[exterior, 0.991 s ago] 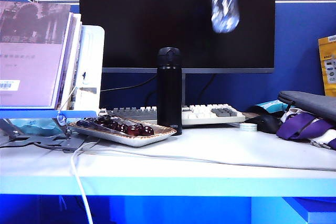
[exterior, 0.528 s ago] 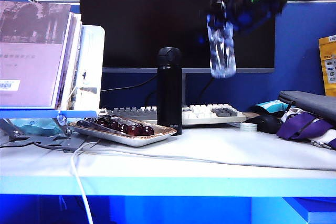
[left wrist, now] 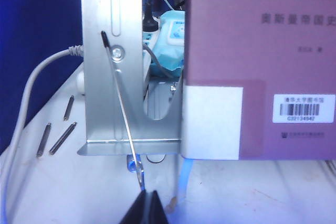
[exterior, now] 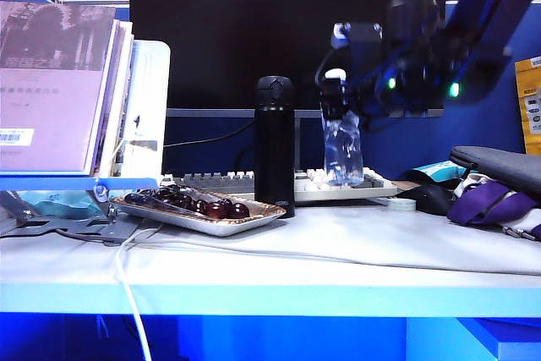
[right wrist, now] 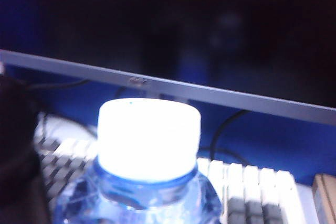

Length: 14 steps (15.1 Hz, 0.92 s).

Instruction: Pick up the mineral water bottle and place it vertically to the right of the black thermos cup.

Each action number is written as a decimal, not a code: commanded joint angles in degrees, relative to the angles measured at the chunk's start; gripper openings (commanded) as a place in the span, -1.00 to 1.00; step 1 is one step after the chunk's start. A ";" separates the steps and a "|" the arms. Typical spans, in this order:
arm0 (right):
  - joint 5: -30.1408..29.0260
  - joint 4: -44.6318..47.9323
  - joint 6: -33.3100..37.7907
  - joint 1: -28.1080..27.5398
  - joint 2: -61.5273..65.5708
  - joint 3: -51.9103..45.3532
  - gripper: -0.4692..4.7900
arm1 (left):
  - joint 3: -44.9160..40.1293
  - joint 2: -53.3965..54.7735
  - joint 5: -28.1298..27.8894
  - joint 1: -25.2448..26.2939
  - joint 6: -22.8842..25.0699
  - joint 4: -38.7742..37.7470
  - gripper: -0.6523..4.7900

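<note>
Now lowered from above, right end effector (exterior: 338, 99) grips the mineral water bottle (exterior: 342, 145), apparently upright, right of the black thermos cup (exterior: 274, 145); left end effector (left wrist: 143, 208) closed.

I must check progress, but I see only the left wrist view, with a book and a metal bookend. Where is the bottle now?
Observer: In the exterior view the right end effector holds the bottle near its neck, upright.
Operator: My left end effector sits shut by the bookend. On which side of the thermos is the bottle?
Observer: To the right of the thermos, with a clear gap between them.
Operator: Is it down on the desk?
Observer: I cannot tell; its base shows in front of the keyboard, level with the keys.
</note>
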 commanded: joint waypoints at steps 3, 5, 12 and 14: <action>-0.07 18.32 0.00 0.07 5.03 0.74 -0.17 | 0.00 -0.17 0.00 0.02 -0.17 -0.72 -0.78; -2.10 18.29 0.02 0.07 6.27 1.40 -0.17 | 0.00 -0.17 0.02 0.02 -0.17 -0.72 -0.78; -7.76 8.72 0.42 0.09 10.40 8.52 -0.17 | 0.00 -0.17 0.02 0.02 -0.17 -0.72 -0.78; -7.76 6.56 0.39 0.07 10.99 8.55 -0.17 | 0.00 -0.17 0.02 0.02 -0.17 -0.72 -0.78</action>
